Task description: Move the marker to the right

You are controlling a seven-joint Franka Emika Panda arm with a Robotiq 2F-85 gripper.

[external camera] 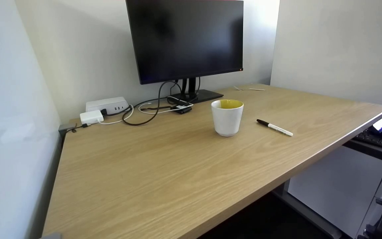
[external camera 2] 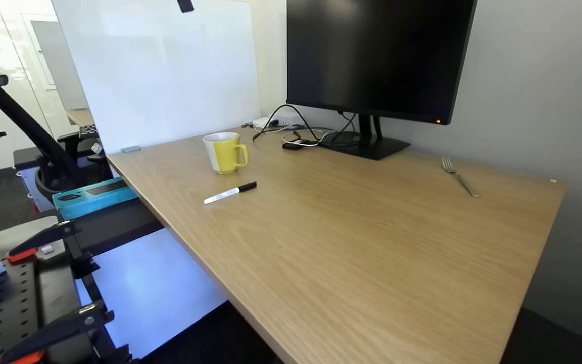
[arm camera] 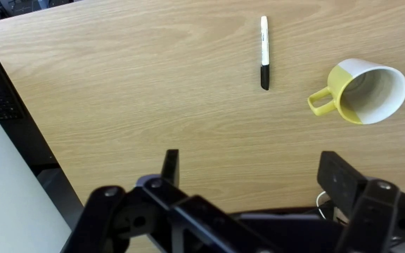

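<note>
The marker, white with a black cap, lies flat on the wooden table. It shows in both exterior views (external camera: pixel 275 127) (external camera 2: pixel 230 192) and in the upper middle of the wrist view (arm camera: pixel 265 49). In the wrist view its black end points toward the gripper side. My gripper (arm camera: pixel 250 154) is open in the wrist view, with its fingers wide apart and only table visible between them. The marker lies beyond the fingertips, apart from them. The gripper's fingers cannot be made out in either exterior view.
A white and yellow mug (external camera: pixel 227 119) (external camera 2: pixel 226 152) (arm camera: pixel 367 91) stands beside the marker. A monitor (external camera: pixel 187 39) stands at the back with black and white cables (external camera: pixel 158 106) and white boxes (external camera: pixel 107 105). A fork (external camera 2: pixel 457 177) lies on the table (external camera 2: pixel 372 242).
</note>
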